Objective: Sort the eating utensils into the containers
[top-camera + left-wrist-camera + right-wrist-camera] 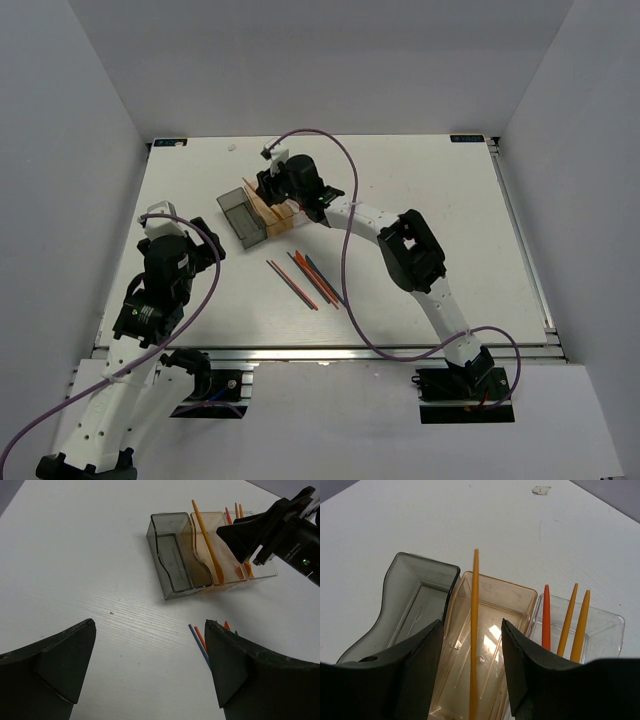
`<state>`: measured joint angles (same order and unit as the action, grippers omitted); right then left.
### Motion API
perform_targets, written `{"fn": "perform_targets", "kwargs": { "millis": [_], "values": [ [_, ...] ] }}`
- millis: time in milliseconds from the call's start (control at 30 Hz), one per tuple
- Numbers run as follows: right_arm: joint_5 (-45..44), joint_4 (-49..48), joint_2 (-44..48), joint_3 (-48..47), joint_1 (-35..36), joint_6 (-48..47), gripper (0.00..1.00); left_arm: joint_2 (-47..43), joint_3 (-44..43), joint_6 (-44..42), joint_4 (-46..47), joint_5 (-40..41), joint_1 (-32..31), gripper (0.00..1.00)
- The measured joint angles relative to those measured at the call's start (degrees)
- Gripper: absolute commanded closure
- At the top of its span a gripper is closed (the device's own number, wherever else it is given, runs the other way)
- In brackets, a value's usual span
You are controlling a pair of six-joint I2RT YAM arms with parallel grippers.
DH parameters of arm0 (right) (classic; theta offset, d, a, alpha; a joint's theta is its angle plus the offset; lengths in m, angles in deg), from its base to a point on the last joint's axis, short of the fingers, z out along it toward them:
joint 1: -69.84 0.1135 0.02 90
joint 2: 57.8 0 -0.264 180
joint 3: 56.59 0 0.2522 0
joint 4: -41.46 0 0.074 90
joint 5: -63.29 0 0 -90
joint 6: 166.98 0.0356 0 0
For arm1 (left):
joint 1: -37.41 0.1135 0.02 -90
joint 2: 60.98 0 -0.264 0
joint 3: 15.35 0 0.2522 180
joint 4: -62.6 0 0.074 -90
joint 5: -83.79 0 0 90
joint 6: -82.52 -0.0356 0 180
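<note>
The three joined containers stand at the table's middle back: a smoky grey bin [240, 218], an amber bin [505, 605] and a clear bin [607, 625]. My right gripper [472, 645] is open right over the amber bin. A long orange utensil [475, 630] stands leaning in that bin between the jaws, touching neither. The clear bin holds a red utensil [546, 615] and two orange ones [575, 622]. The grey bin [415, 595] is empty. Several loose red, orange and blue utensils [305, 278] lie on the table in front of the bins. My left gripper [150, 665] is open and empty, left of them.
The white table [420, 200] is walled by grey panels on three sides. The right arm's purple cable [345, 200] loops over the table behind the bins. A small speck [111, 613] lies on the table near the left gripper.
</note>
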<state>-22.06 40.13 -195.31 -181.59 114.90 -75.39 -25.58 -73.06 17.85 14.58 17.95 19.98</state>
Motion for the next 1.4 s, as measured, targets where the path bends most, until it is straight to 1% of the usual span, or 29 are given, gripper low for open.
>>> {"fn": "perform_targets", "kwargs": {
  "millis": [33,200,300,400,467,500,600,633,733,867,1133,1267,1300,1400],
  "values": [
    [-0.13,0.15,0.57,0.68,0.0,-0.07,0.43,0.0,0.0,0.0,0.02,0.0,-0.02,0.02],
    [-1.55,3.91,5.2,1.01,0.13,-0.46,0.42,0.07,0.0,0.0,0.02,0.02,-0.02,0.02],
    [-4.17,9.92,11.89,1.25,0.66,-0.15,0.49,0.13,0.0,0.0,0.0,0.04,-0.04,0.02],
    [-7.52,17.94,20.0,2.6,1.66,1.55,0.59,0.11,0.0,0.02,0.0,0.11,-0.04,0.02],
    [-10.19,20.52,26.14,7.67,2.73,2.86,0.72,0.11,0.0,0.04,0.0,0.26,-0.07,0.02],
    [-11.32,21.49,29.59,11.98,3.45,3.63,0.78,0.11,0.0,0.04,0.0,0.31,-0.07,0.02],
    [-14.67,24.15,36.3,24.52,5.88,5.88,0.84,0.17,0.0,0.07,0.0,0.37,-0.07,0.02],
    [-15.39,25.35,37.03,27.98,6.62,6.58,0.85,0.26,0.0,0.09,0.0,0.44,-0.07,0.02],
    [-15.65,29.09,36.35,36.09,8.09,8.09,0.82,0.52,0.0,0.15,-0.02,0.52,-0.07,0.02],
    [-15.63,34.01,35.21,40.98,8.68,8.57,0.83,0.61,0.0,0.17,0.0,0.68,-0.07,0.02],
    [-15.54,34.69,33.57,40.61,8.7,8.39,0.86,1.57,0.0,0.17,0.0,0.7,-0.07,0.02],
    [-15.56,34.71,29.86,39.78,8.7,8.11,0.84,1.62,0.0,0.17,0.0,0.7,-0.07,0.02],
    [-15.47,34.73,29.24,39.78,8.7,8.07,0.82,1.64,0.0,0.17,0.0,0.7,-0.07,0.02],
    [-15.39,34.62,28.44,39.32,8.7,7.87,0.8,1.64,0.0,0.17,0.0,0.7,-0.07,0.02]
  ]
}}
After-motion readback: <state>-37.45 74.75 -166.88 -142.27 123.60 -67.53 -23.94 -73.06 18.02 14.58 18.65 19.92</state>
